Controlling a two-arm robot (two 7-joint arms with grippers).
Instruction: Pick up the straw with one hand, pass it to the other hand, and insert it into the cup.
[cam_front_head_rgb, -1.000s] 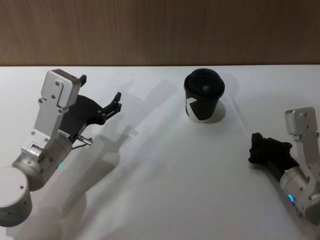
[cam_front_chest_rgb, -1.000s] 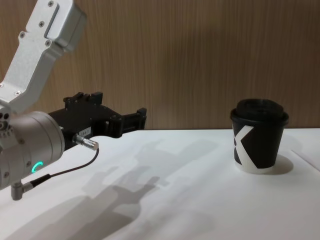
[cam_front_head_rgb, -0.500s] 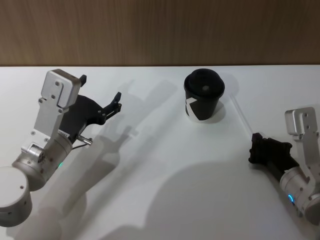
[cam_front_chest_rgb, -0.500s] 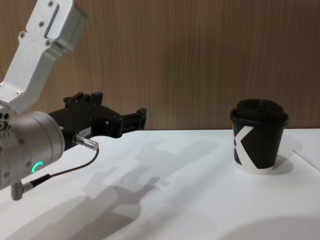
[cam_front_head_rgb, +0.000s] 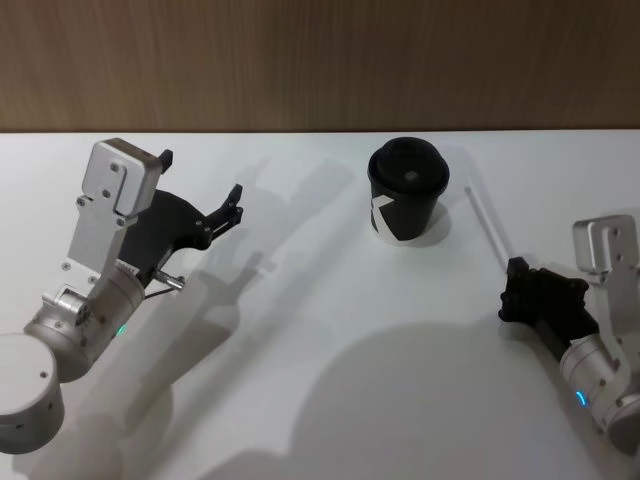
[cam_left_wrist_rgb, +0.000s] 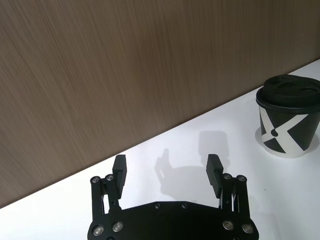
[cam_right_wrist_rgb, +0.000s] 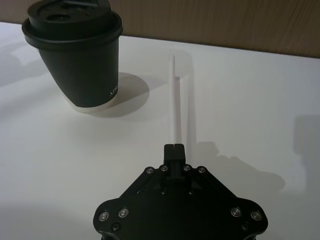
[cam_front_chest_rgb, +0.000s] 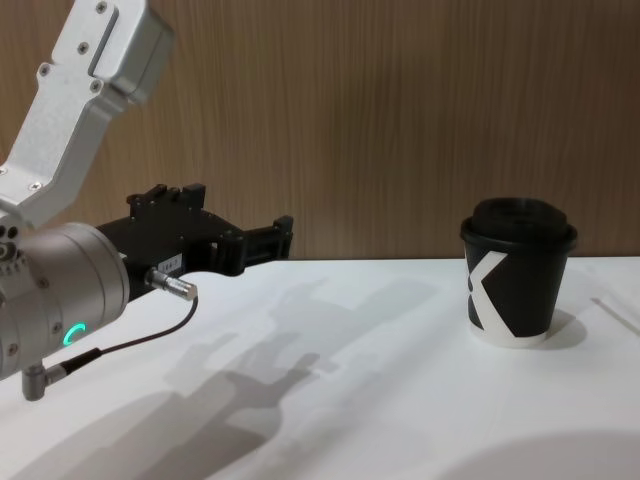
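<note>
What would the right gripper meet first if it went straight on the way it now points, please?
Probably the wooden wall: the right gripper, shut on the thin white straw, aims past the black lidded paper cup. The left gripper hovers open, far left.

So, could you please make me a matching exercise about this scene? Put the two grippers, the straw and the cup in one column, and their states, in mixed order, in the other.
Column 1
1. left gripper
2. right gripper
3. straw
4. cup

Column 2
a. black, stands upright
b. jaws wide open, empty
c. thin and white, gripped at one end
d. jaws shut on something

Pairs: 1-b, 2-d, 3-c, 4-a.
</note>
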